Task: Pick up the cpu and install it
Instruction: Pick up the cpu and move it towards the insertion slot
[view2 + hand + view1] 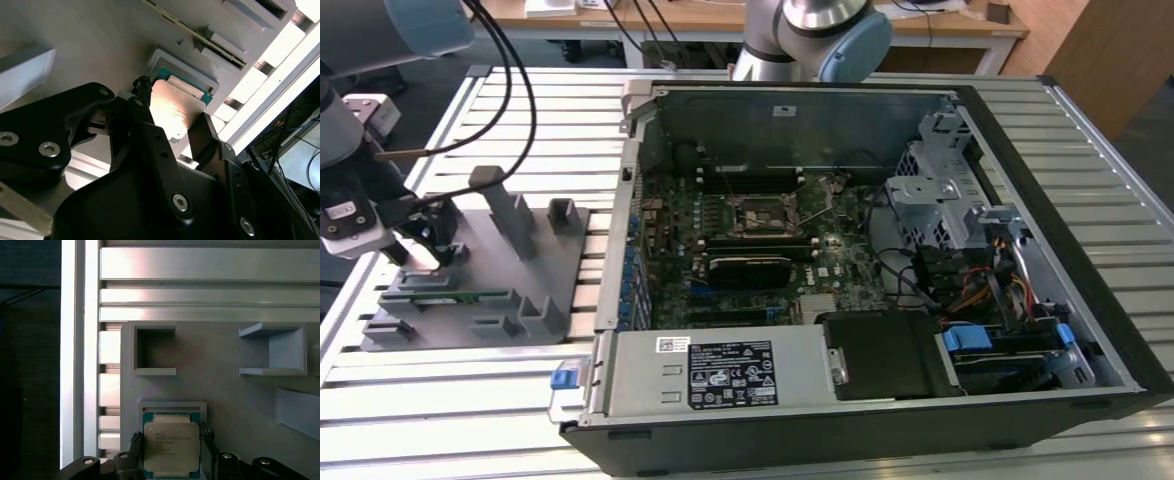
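Silver-topped cpu in grey tray recess, tight between fingers of the gripper.

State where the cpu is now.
The cpu lies in a recess of the grey fixture tray, at the gripper, on the exterior view's left beside the open computer case.

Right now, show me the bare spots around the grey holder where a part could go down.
Free: the holder's flat face between the square pocket and the open bracket; the slatted table between holder and near edge. Crowded: around the chip, where the hand is, and inside the computer case.
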